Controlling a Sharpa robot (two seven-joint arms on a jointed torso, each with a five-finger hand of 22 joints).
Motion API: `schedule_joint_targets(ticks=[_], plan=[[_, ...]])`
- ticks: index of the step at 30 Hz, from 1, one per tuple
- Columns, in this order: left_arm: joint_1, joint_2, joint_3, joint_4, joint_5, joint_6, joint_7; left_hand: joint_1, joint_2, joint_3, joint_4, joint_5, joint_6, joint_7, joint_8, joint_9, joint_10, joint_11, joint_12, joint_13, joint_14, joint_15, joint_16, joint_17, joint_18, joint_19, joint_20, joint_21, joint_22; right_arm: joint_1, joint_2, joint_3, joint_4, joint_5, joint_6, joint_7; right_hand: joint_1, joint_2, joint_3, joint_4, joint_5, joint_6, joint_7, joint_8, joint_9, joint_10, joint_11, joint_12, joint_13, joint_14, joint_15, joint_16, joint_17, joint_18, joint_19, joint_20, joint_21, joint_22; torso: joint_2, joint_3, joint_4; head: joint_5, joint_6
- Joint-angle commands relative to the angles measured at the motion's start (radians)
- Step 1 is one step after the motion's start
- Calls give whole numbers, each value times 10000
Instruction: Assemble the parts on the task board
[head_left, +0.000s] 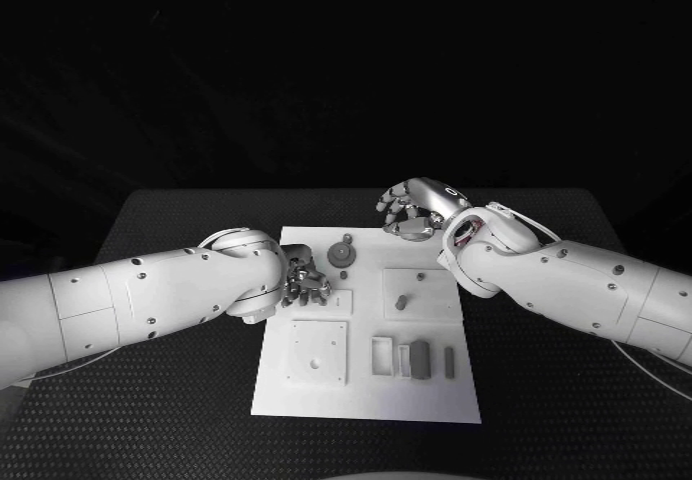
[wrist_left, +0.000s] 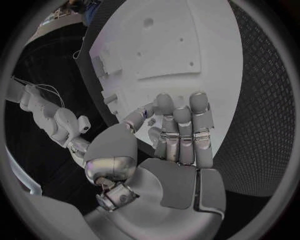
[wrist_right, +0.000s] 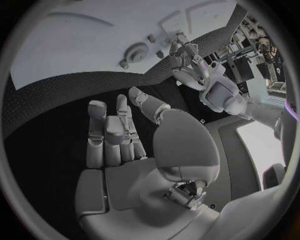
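The task board (head_left: 368, 385) lies mid-tabletop, with the gear (head_left: 342, 252) flat near its far edge. The left hand (head_left: 306, 283), fingers curled over the board just near-left of the gear, is the nearer one; whether it holds anything cannot be told. The right hand (head_left: 415, 208) hovers beyond the board's far edge, fingers loosely spread and empty.

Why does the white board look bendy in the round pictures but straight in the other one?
In the head view the task board has straight edges; in the left wrist view, behind the left hand, and in the right wrist view, past the right hand, the fisheye lens curves them.
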Motion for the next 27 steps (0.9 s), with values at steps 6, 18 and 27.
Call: schedule_joint_targets(ticks=[6,18,27], plan=[[-79,-52,9,138,-301,-943,120,-28,88,435,-351,174,1555,-919,90,92,21,-93,143,32,97,-221,127,-53,267,206,-151,152,238,1,-13,5,-7,40,159,50,44,50,-49,10,14,5,47,10,-15,-3,60,-66,-15,-79,-20,-65,-14,624,-42,20,-64,182,3,1,-3,35,51],[-294,-430,8,528,-1267,-1243,116,-18,59,456,-352,223,1570,-934,121,121,31,-108,186,35,114,-243,176,-85,265,224,-172,203,235,-1,-63,4,0,37,230,48,63,69,-44,7,16,3,46,13,-17,-2,59,-68,-18,-82,-21,-65,-14,624,-44,21,-67,182,-5,-1,2,85,55],[-539,-529,6,765,-1338,-2793,321,13,-41,489,-344,245,1584,-947,143,147,38,-119,225,33,125,-265,217,-132,263,235,-196,248,228,-1,-71,4,2,37,241,55,67,71,-48,7,15,2,46,15,-19,-1,59,-69,-20,-85,-21,-65,-14,624,-48,23,-69,183,5,-14,-11,106,68]])
